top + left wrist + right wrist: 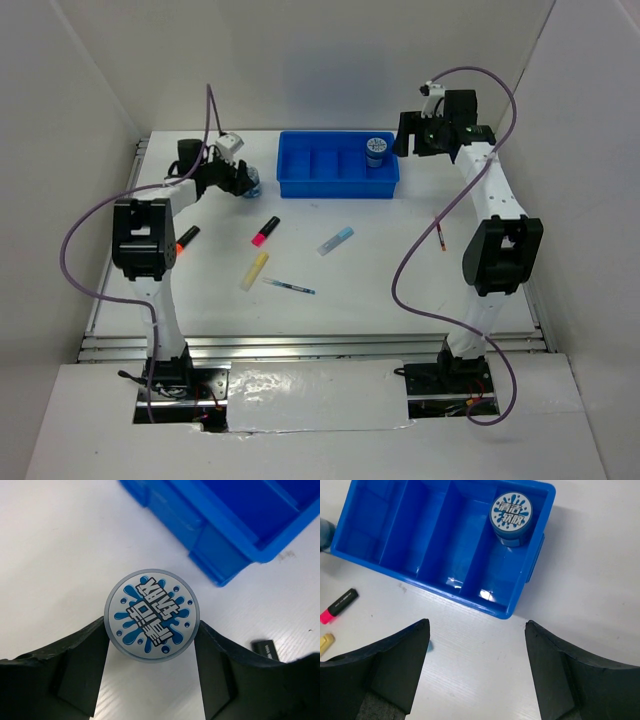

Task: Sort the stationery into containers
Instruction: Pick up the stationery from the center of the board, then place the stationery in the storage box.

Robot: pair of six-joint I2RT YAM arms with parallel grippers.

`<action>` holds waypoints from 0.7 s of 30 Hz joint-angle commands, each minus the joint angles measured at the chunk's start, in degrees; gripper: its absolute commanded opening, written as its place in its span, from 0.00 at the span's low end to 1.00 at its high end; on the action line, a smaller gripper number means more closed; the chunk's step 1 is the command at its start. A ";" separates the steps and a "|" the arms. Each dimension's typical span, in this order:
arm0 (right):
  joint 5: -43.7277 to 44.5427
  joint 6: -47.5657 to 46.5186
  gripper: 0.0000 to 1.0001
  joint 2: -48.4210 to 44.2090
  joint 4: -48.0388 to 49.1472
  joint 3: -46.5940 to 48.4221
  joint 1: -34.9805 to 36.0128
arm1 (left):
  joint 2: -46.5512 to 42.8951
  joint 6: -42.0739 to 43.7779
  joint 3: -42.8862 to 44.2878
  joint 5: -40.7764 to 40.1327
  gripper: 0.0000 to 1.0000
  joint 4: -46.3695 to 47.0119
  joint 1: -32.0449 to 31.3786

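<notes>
One roll [151, 614] in L gripper [152, 626], tray [175, 517] close ahead; pink marker [264, 231] nearby

Tray [435, 540]: bright blue plastic, glossy, smooth, light glinting on its floor.
Roll [152, 615]: smooth printed face, satin sheen, grey rim.
My left fingers [75, 675]: black, matt, finely grainy, ragged upper edge.
Table [50, 555]: white, matt, faintly ribbed where I look closest.

Table [400, 285] w/ tray [330, 189], markers [265, 231], pen [289, 286]
</notes>
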 commanded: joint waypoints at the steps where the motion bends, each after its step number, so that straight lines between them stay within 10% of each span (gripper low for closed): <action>1: -1.33 0.46 0.83 -5.05 1.54 -1.70 -0.29 | -9.91 -2.92 0.27 -1.09 0.20 3.50 3.48; 11: -2.04 2.48 0.82 -8.56 4.44 -7.50 -3.63 | -14.58 -9.78 7.30 -0.22 0.12 7.52 -4.84; 21: -3.44 2.66 0.82 -12.17 5.59 -13.65 -8.02 | 0.52 -14.97 25.92 -8.39 0.06 14.22 -21.81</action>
